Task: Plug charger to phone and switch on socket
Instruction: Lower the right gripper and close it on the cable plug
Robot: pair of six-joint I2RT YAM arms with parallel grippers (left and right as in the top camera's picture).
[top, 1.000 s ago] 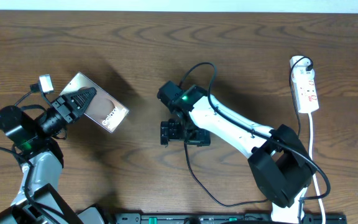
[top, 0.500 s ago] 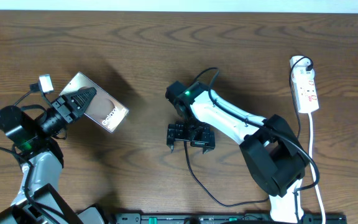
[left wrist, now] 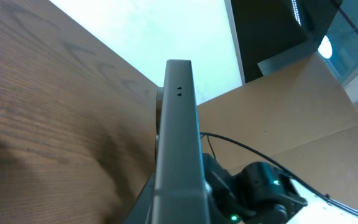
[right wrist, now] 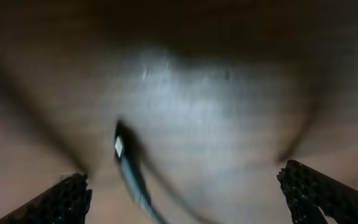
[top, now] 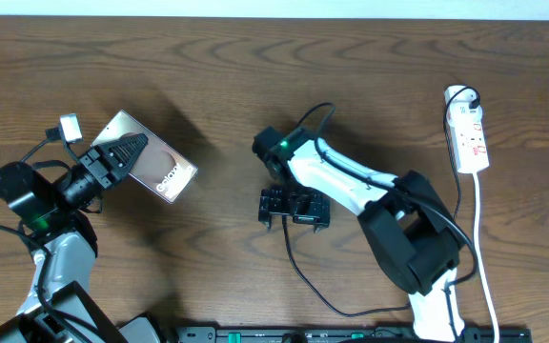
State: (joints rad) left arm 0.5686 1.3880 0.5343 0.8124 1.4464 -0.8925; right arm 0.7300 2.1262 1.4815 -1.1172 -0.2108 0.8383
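Note:
The phone (top: 160, 164), pinkish-bronze with a white lettered label, is raised at the left, and my left gripper (top: 125, 152) is shut on it. In the left wrist view the phone (left wrist: 179, 130) shows edge-on, running up from the jaws. My right gripper (top: 294, 206) hangs open at mid-table, pointing down. The charger (top: 294, 262), a thin black cable, trails from under it toward the front edge. In the right wrist view its plug tip (right wrist: 120, 147) lies on the wood between the fingers (right wrist: 67, 199), nearer the left one and untouched. The socket (top: 470, 129) lies at the far right, with a black plug in it.
The socket's white cord (top: 484, 248) runs down the right side toward the front. A black rail (top: 351, 334) lines the table's front edge. The right arm's own black cable (top: 315, 107) loops above its wrist.
My right gripper has shifted slightly right and toward the front, over the cable's end, still open. The left gripper and the phone have not moved.

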